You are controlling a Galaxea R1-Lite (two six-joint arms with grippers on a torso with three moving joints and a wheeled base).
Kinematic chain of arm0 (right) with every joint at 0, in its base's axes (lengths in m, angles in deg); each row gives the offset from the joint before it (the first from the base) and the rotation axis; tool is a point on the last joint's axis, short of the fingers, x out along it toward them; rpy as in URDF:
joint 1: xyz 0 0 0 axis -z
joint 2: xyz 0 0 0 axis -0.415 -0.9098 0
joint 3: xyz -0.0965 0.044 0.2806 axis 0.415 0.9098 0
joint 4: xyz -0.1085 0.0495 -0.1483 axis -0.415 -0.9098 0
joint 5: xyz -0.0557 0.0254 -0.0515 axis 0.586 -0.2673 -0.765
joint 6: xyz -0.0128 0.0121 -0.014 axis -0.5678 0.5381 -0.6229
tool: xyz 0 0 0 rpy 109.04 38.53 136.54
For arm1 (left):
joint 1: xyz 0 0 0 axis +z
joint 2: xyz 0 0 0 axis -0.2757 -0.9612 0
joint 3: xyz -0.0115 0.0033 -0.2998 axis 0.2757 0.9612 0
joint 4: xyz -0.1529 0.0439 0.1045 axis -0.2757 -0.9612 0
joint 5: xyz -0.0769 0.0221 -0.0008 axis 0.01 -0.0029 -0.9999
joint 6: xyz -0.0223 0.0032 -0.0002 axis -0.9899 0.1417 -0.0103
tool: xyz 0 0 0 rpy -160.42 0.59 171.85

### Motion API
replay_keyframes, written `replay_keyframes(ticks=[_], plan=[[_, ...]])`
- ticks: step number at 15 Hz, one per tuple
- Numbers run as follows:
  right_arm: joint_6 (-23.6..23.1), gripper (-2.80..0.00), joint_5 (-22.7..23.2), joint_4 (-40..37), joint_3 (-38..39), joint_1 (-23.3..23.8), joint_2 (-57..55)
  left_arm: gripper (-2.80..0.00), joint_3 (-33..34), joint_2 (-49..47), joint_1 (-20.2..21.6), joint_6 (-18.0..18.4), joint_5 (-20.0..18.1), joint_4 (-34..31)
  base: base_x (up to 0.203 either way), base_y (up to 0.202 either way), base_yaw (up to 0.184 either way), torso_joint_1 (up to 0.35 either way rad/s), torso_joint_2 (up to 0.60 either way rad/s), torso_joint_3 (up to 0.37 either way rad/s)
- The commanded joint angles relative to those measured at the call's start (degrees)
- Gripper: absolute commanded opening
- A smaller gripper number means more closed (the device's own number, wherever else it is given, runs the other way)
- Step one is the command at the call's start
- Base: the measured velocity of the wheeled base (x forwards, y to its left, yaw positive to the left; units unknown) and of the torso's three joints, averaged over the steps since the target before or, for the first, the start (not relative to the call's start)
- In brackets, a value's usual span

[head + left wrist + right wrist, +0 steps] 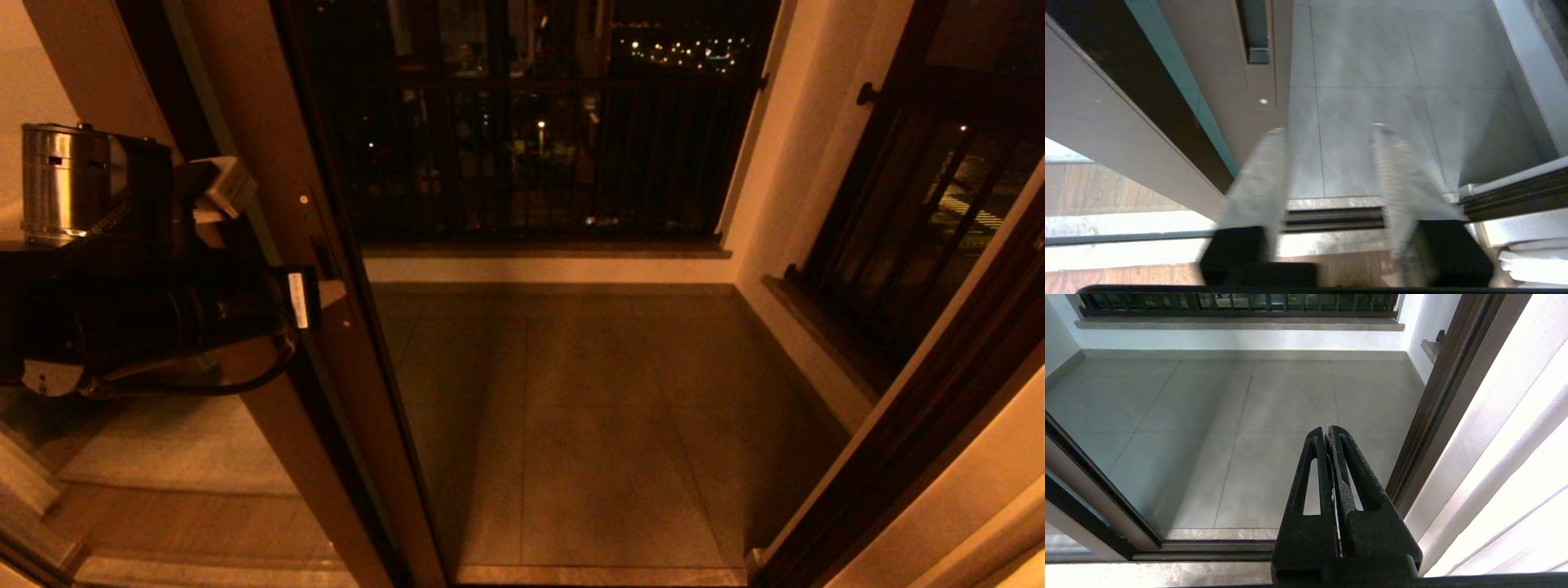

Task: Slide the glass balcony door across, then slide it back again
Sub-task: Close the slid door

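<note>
Balcony floor [588,408] fully exposed, door [326,269] slid aside; left gripper [1327,163] fingers apart beside its edge, return slide pending.

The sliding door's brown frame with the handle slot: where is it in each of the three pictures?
Head view: door frame, left of centre, beside the left arm.
Left wrist view: upper middle, handle slot beyond the parted fingers.
Right wrist view: lower left edge only; slot not shown.
Shared landmark: tiled balcony floor.

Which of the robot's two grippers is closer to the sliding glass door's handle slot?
The left. The left gripper is open right beside the handle slot in the glass balcony door. The right gripper is shut, out over the open doorway, away from it.
</note>
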Motion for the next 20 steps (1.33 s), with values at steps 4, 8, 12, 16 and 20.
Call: replay_keyframes(ticks=[4,8,12,16,20], plan=[[-0.1,-2.80,0.0,0.0,0.0,0.0,-0.1,0.00,-0.8,-4.9,0.0,-0.1,-1.1,4.3,0.000,0.000,0.000,0.000,0.00,0.000],[-0.1,-2.80,0.0,0.0,0.0,0.0,-0.1,0.00,-3.3,-10.2,0.0,0.2,-2.3,10.9,0.000,0.000,0.000,0.000,0.00,0.000],[-0.1,-2.80,0.0,0.0,0.0,0.1,-0.1,0.00,-3.2,-9.4,1.5,0.3,-7.8,10.9,0.000,0.000,0.000,0.000,0.00,0.000],[-0.1,-2.80,0.0,0.0,0.0,0.0,-0.1,0.00,-3.3,-8.9,4.5,0.4,-11.5,11.0,0.000,0.000,0.000,0.000,0.00,0.000],[-0.1,-2.80,0.0,0.0,0.0,0.0,-0.1,0.00,-3.5,-10.5,5.4,0.5,-11.5,11.2,0.000,0.000,0.000,0.000,0.00,0.000]])
